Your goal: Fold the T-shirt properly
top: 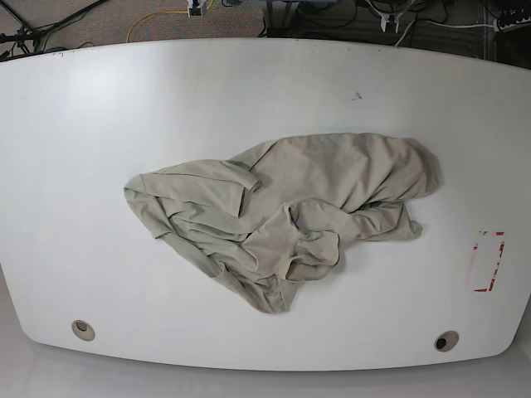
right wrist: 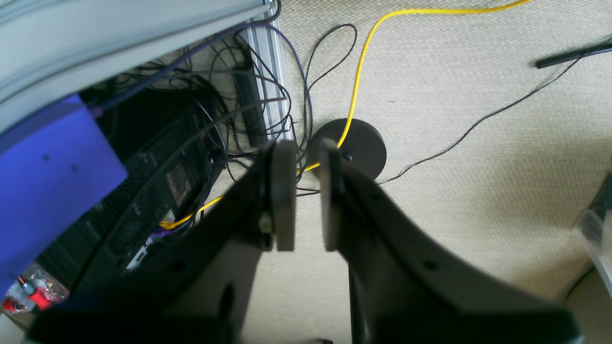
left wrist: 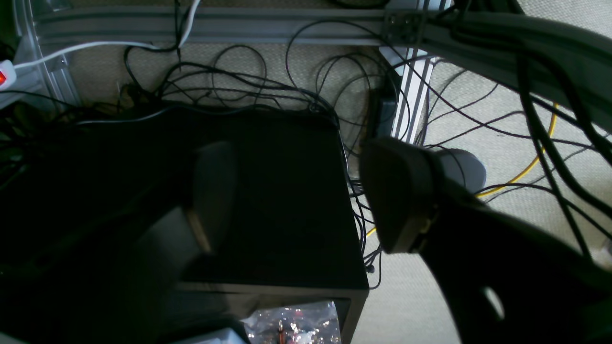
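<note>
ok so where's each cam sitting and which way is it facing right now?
Left wrist: on the left arm, looking down off the table at floor cables and a dark box; the left gripper shows, jaws wide apart.
Right wrist: on the right arm, looking down at carpet; the right gripper shows, jaws nearly together, holding nothing.
Base: overhead, looking down at the white table and crumpled T-shirt; no arm shows.
Shared: both wrist views catch the yellow cable on the carpet.

One overhead view, two wrist views aimed off the table

The base camera looks straight down on the white table (top: pixel 83 99); both wrist cameras face the carpeted floor (right wrist: pixel 478 167), sharing the yellow cable (left wrist: pixel 530 165).
</note>
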You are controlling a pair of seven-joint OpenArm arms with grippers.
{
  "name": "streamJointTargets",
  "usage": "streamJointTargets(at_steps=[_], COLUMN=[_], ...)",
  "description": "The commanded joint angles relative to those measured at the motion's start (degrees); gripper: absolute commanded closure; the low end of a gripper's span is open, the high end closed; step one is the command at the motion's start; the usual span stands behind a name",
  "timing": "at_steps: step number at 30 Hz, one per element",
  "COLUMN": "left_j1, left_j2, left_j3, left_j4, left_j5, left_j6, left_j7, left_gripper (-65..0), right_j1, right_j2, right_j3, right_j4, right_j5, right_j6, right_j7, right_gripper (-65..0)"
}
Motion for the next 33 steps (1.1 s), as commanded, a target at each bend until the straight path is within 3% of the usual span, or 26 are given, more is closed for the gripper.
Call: streamJointTargets(at_steps=[1, 33], left_j1=[0.4, 0.3], left_j2=[-0.3, -0.2], left_j3=[-0.1, -0.2], left_j4=[0.1, 0.0], left_j5=[-0.2, -0.5], left_j6=[0.2, 0.3], left_j7=[-0.5, -1.0], left_gripper=[-41.1, -40.8], right_j1=[-0.7, -1.5], right_j2=[0.1, -1.1], right_j3=[0.1, 0.2], right_j4=[0.1, 1.3], right_j5=[0.1, -0.1], right_j6=[0.1, -0.1], right_j7=[0.1, 2.8], right_gripper=[-8.7, -8.0])
